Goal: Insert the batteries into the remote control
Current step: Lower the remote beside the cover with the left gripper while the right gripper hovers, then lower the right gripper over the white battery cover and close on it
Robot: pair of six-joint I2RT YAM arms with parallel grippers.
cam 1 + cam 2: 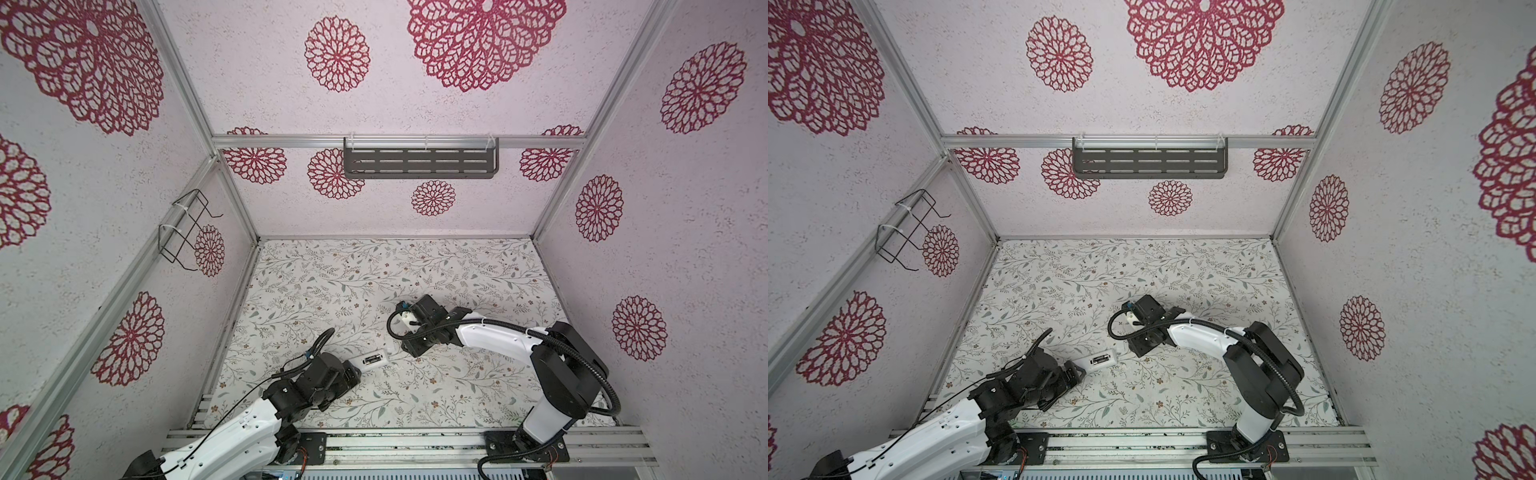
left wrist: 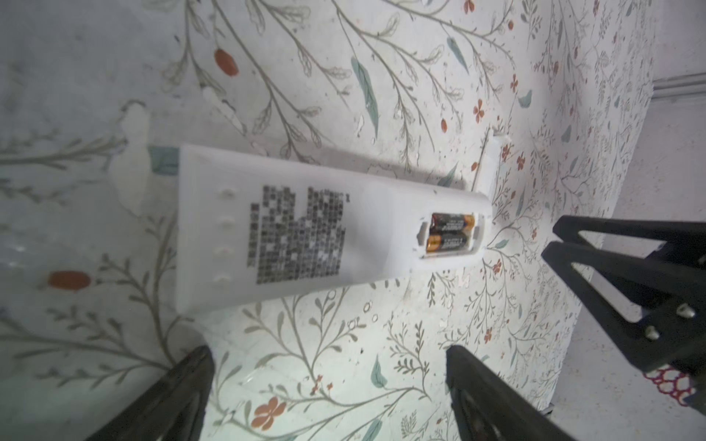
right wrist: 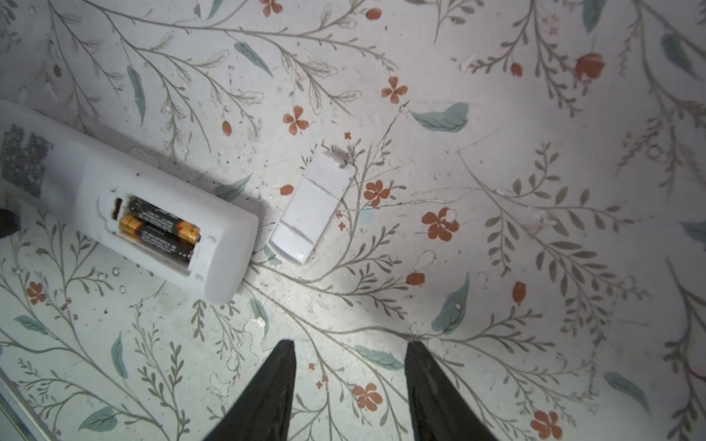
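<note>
The white remote control [image 2: 382, 229] [image 3: 225, 244] lies back up on the flowered table, visible in both top views [image 1: 376, 359] [image 1: 1099, 360]. Its bay is uncovered, and two dark batteries [image 2: 450, 233] [image 3: 160, 229] with orange ends lie in it side by side. My left gripper [image 2: 328, 351] [image 1: 353, 372] is open just short of the remote's label end, with nothing between its fingers. My right gripper [image 3: 350, 343] [image 1: 409, 347] is open and empty over the table, beyond the bay end. It also shows as black fingers [image 2: 611, 267] in the left wrist view.
A small white battery cover [image 3: 311, 208] lies loose on the table just past the remote's bay end. A dark slotted shelf [image 1: 419, 164] hangs on the back wall and a wire rack [image 1: 183, 232] on the left wall. Metal rails [image 1: 415, 444] run along the table's front.
</note>
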